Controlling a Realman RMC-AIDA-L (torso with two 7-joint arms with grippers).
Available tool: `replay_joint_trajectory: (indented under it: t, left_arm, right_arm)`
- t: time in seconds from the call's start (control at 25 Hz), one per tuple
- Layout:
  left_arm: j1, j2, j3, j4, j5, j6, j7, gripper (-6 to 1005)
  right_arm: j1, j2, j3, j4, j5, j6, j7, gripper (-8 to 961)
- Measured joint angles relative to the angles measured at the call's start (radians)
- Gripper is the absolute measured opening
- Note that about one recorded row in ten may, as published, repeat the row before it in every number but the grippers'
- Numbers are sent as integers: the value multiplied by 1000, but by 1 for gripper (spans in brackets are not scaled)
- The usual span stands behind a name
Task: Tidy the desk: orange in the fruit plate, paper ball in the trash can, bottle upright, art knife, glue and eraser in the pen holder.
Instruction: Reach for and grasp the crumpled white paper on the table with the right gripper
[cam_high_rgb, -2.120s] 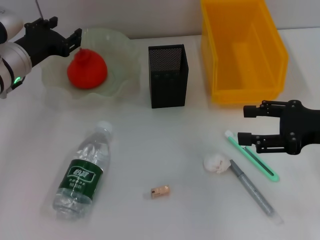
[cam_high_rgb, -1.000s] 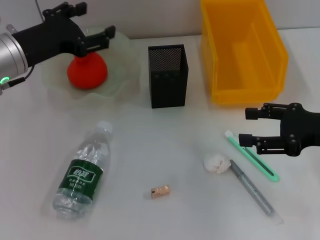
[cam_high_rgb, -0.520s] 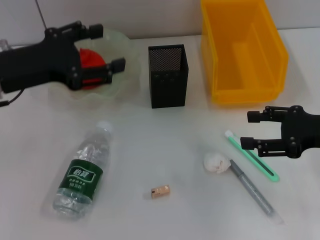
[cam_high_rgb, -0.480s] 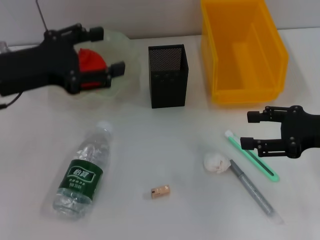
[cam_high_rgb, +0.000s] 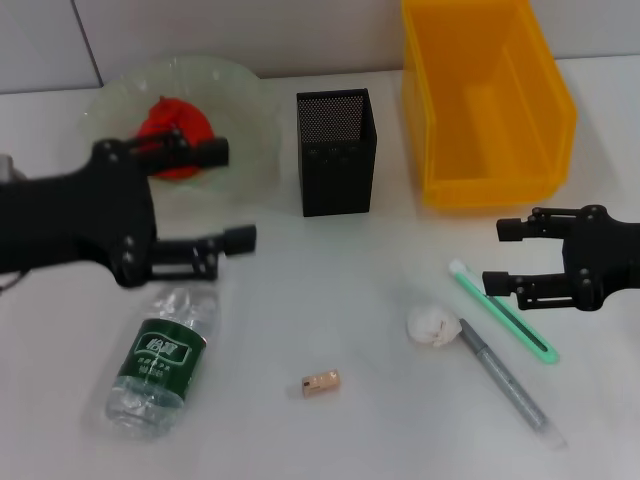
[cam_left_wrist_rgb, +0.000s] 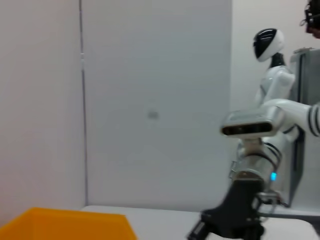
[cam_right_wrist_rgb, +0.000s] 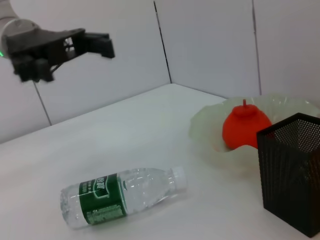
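while orange (cam_high_rgb: 172, 130) sits in fruit plate (cam_high_rgb: 245, 120) | bottle (cam_high_rgb: 160, 360) lying, paper ball (cam_high_rgb: 431, 325), eraser (cam_high_rgb: 321, 382) left | left pincer (cam_high_rgb: 228, 195) and right pincer (cam_high_rgb: 497, 256) agape, empty

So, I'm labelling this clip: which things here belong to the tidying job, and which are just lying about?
Job:
orange in fruit plate
paper ball
trash can
bottle, lying down
eraser
pen holder
green stick
grey pen

Lying about:
nothing visible

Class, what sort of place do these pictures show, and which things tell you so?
Probably a robotics lab's mock desk: a white table with a pen holder and yellow trash can, plain wall panels, and another white robot standing behind.
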Motion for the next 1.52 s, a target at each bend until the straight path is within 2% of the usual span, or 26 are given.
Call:
replay_joint_trajectory:
  t: [0.04, 0.08, 0.16, 0.2, 0.32, 0.6, 0.92, 1.24, 1.52]
  left_arm:
    - [2, -5, 3, -1, 8, 11, 3, 852]
    - [3, -18, 5, -2, 31, 39, 8, 852]
    - [4, -24, 5, -4, 40, 50, 13, 851]
    - [4, -36, 5, -12, 54, 72, 34, 851]
    - [3, -40, 11, -27, 57, 78, 50, 851]
    - [-16, -42, 17, -98, 57, 75, 92, 851]
    - [-11, -43, 17, -102, 57, 75, 107, 850]
    - [0, -41, 17, -102, 58, 79, 119, 850]
    - [-1, -41, 17, -102, 59, 80, 123, 850]
  right_arm:
    - [0, 0, 0, 0, 0, 0, 0, 747]
    - [5, 1, -1, -9, 0, -5, 7, 747]
    - [7, 1, -3, -18, 0, -8, 11, 747]
    - [10, 1, -12, -31, 0, -9, 18, 747]
    - [15, 2, -21, -36, 0, -10, 23, 746]
    - [31, 2, -45, -59, 0, -11, 49, 746]
    - [52, 2, -80, -92, -3, 0, 106, 745]
    - [67, 3, -173, -239, -30, 1, 270, 744]
    - [110, 3, -277, -373, -171, 4, 469, 743]
